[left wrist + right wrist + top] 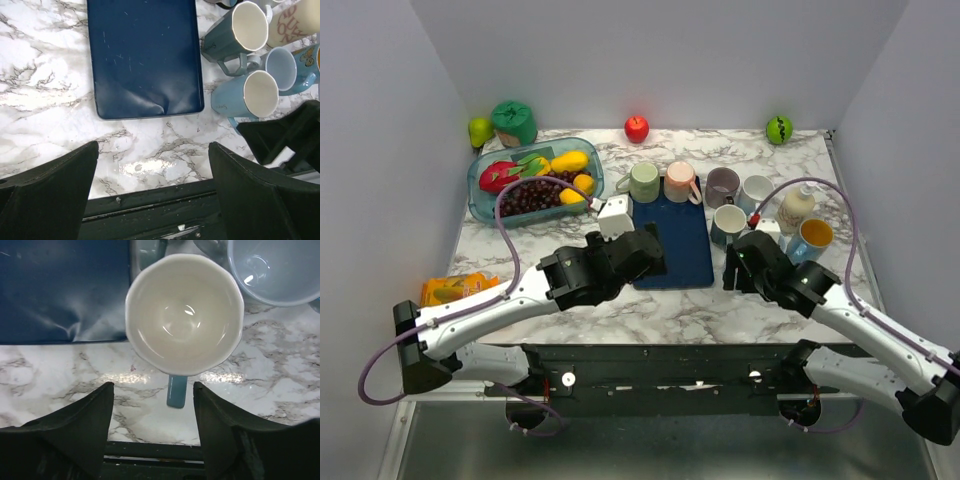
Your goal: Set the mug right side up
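So the mug (185, 315) sits mouth-up on the worktop (280, 370), just off the blue mat's (55, 285) 3 o'clock edge, handle pointing to 6 o'clock. Right pincer (152, 387) is spread apart and not touching it, with the mug at its 12 o'clock. Left pincer (152, 147) is apart too, mat at its 12

Frame edges crop the right fingers (70, 435) and pale blue mug (280, 270).

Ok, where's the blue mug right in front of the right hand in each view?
Top external: the mug sits right of centre, beside the mat.
Left wrist: mug at the right side, halfway down.
Right wrist: mug in the centre, open side up.
Shared landmark: the dark blue mat, just left of it.
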